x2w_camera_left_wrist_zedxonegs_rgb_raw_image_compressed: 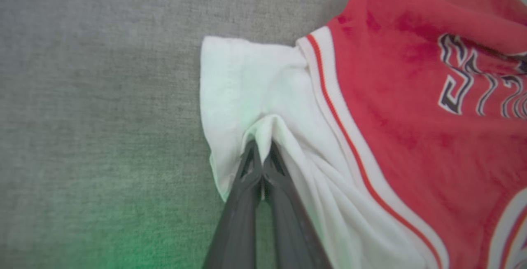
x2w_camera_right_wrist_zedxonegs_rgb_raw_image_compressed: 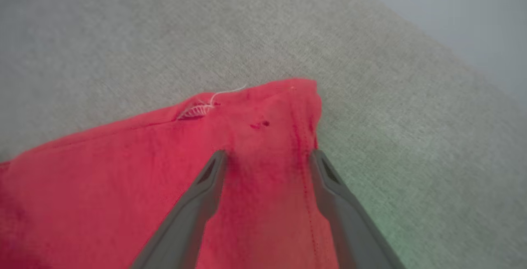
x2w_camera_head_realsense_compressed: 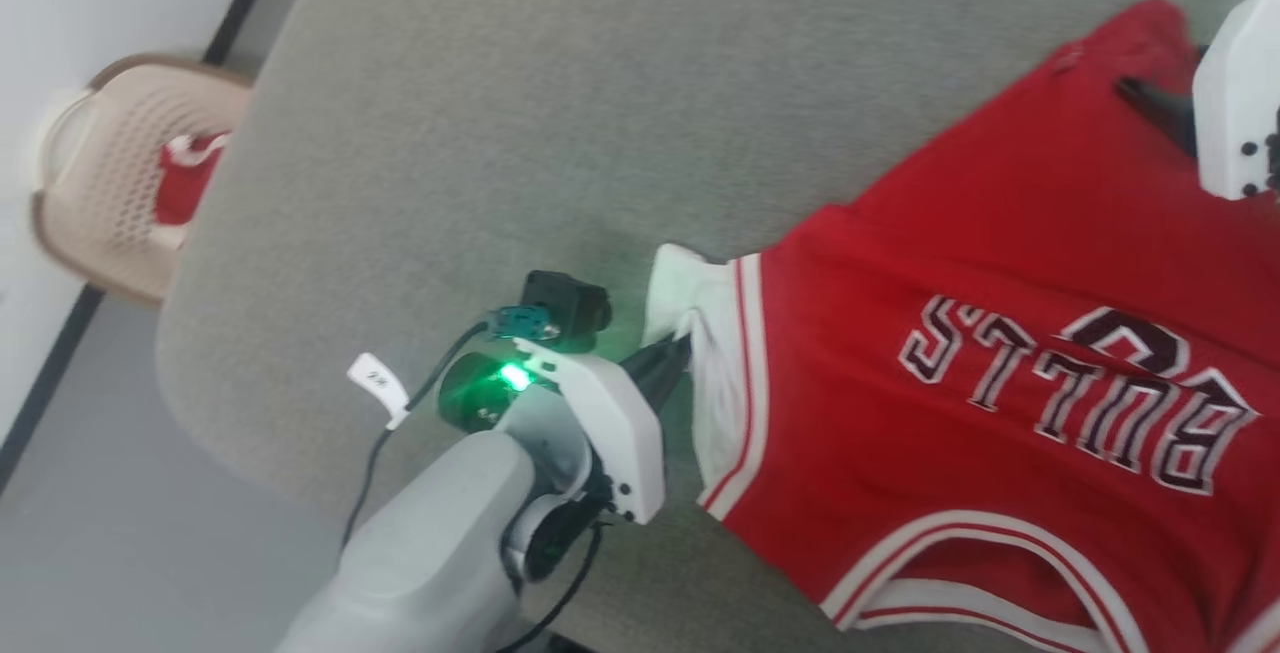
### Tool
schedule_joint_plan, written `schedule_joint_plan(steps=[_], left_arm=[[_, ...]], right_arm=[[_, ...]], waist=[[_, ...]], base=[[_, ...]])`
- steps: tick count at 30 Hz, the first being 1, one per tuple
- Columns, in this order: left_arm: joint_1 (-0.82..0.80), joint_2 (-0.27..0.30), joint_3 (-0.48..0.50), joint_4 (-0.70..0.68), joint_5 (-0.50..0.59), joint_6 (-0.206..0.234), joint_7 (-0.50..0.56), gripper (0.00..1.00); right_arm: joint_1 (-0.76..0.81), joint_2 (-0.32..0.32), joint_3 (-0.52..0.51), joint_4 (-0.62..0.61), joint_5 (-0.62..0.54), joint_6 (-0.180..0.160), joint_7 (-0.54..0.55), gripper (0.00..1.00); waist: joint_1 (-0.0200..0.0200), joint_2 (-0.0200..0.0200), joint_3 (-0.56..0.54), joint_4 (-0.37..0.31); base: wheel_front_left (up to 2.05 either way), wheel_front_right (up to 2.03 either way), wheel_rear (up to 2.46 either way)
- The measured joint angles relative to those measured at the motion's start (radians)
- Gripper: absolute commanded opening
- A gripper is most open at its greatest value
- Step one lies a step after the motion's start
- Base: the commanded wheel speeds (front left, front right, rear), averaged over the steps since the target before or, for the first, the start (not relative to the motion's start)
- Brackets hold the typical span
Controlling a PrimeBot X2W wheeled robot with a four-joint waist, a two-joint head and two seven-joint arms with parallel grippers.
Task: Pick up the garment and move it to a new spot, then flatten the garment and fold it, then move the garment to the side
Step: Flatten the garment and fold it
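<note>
Head view: the garment (x2w_camera_head_realsense_compressed: 1000, 263) lies on the grey table (x2w_camera_head_realsense_compressed: 450, 133), with the left end effector (x2w_camera_head_realsense_compressed: 672, 358) at its white sleeve (x2w_camera_head_realsense_compressed: 680, 283)

Left wrist view: the fingers (x2w_camera_left_wrist_zedxonegs_rgb_raw_image_compressed: 247, 178) are pressed together, pinching sleeve fabric, probably to tug it flat

Right wrist view: the right end effector (x2w_camera_right_wrist_zedxonegs_rgb_raw_image_compressed: 267, 153) is spread wide and straddles the red hem corner (x2w_camera_right_wrist_zedxonegs_rgb_raw_image_compressed: 284, 96), with nothing clamped yet

The thin red jersey garment (x2w_camera_head_realsense_compressed: 1000, 263) is soft, matt knit cloth, with a white sleeve and ribbed striped trim. The grey tabletop (x2w_camera_head_realsense_compressed: 500, 83) wears coarse, matt woven fabric. The left end effector (x2w_camera_left_wrist_zedxonegs_rgb_raw_image_compressed: 261, 149) has smooth, matt dark fingers (x2w_camera_left_wrist_zedxonegs_rgb_raw_image_compressed: 243, 203) that look like plastic, and the beige latticed basket (x2w_camera_head_realsense_compressed: 120, 163) looks like plastic too.
</note>
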Motion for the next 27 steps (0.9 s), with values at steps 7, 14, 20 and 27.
schedule_joint_plan(steps=[7,14,20,27], left_arm=[[-0.029,-0.053,-0.012,0.063,-0.001,-0.04,-0.039,0.0],[-0.052,-0.077,-0.014,0.122,-0.007,-0.066,-0.059,0.0],[-0.069,-0.054,-0.006,0.142,-0.013,-0.086,-0.058,0.0],[-0.171,0.087,0.042,0.093,-0.023,-0.047,0.032,0.0]], right_arm=[[-0.103,-0.007,0.113,0.167,-0.01,0.0,0.07,1.0],[-0.157,0.004,0.164,0.247,0.06,0.0,0.139,0.0],[-0.173,0.004,0.215,0.231,0.095,0.001,0.098,0.0],[-0.199,-0.026,0.271,0.148,0.162,0.001,0.038,0.0]], waist=[[0.0,0.0002,0.036,0.062],[0.0,0.0002,0.051,0.072],[-0.0001,0.0002,0.04,0.038],[-0.0001,0.0001,0.001,-0.057]], base=[[0.0,0.0,0.0],[0.0,0.0,0.0],[0.0,0.0,0.0],[0.0,0.0,0.0]])
